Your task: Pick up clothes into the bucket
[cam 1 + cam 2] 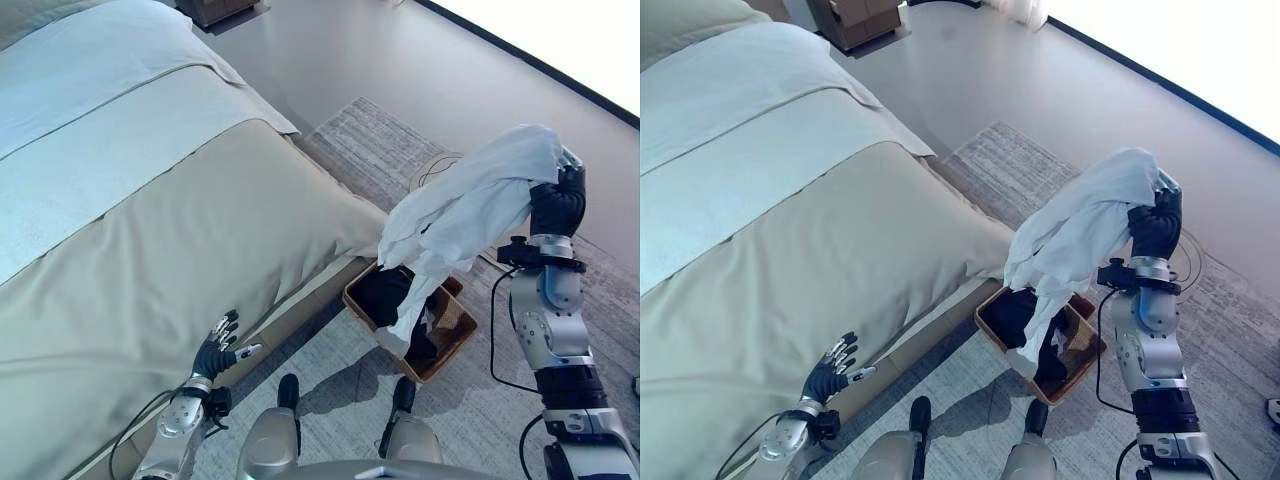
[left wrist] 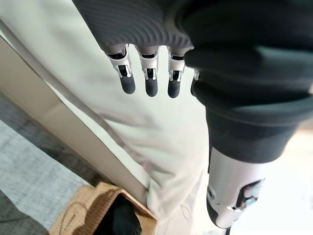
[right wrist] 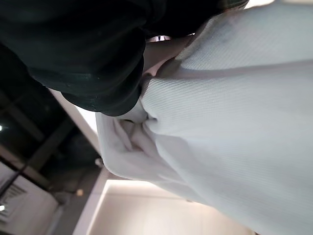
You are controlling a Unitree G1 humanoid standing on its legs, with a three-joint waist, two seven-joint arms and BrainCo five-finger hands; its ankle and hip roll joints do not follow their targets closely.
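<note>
Bed (image 1: 150, 230) fills the robot's left side; rug (image 1: 400, 160) beyond. White garment (image 1: 460, 210) hangs from raised right hand (image 1: 556, 200), fingers prob. curled in the cloth, though mostly hidden. Hem dangles over basket (image 1: 455, 345). Best lower straight down, then release. Basket has dark clothes (image 1: 385, 290) inside. Left hand (image 1: 218, 348) fingers straight, empty, by the bed edge.

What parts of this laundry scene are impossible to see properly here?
- Right hand fingers: the white garment drapes over them in the eye views and the right wrist view.
- Basket contents: dark clothes show, the rest is behind the hanging garment.
- Bed: cut off by the picture edges.
</note>
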